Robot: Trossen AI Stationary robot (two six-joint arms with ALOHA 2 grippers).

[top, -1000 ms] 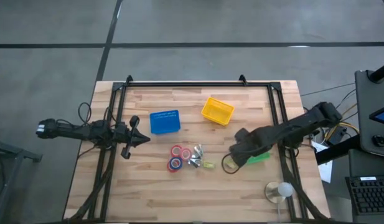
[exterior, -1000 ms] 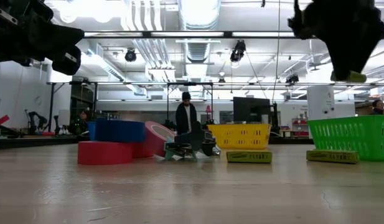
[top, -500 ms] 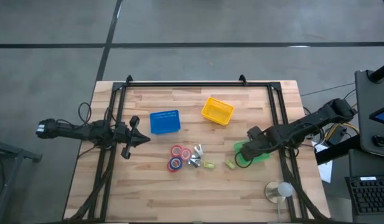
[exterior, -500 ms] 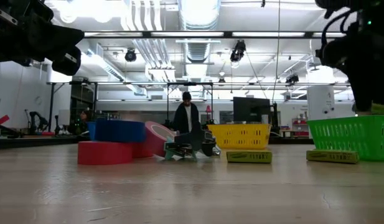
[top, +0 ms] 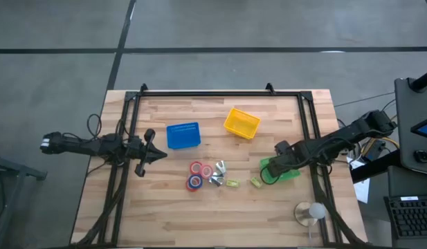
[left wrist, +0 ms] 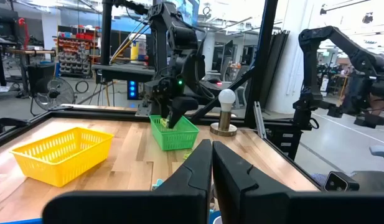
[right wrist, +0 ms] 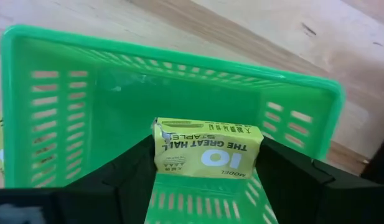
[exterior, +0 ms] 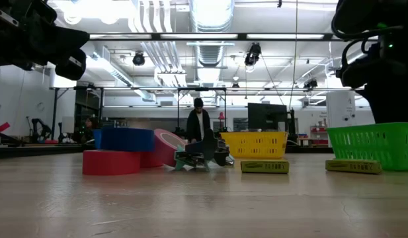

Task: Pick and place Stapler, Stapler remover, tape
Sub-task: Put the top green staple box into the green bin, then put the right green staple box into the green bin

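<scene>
Right wrist view had the right gripper (right wrist: 207, 163) pinching a yellow staple box (right wrist: 208, 149) inside the green basket (right wrist: 67, 106); left gripper (left wrist: 211, 171) sat pressed together.

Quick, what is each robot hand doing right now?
Left tool: closed, holding nothing.
Right tool: closed on a small yellow-green staple box, over the green plastic basket.
</scene>
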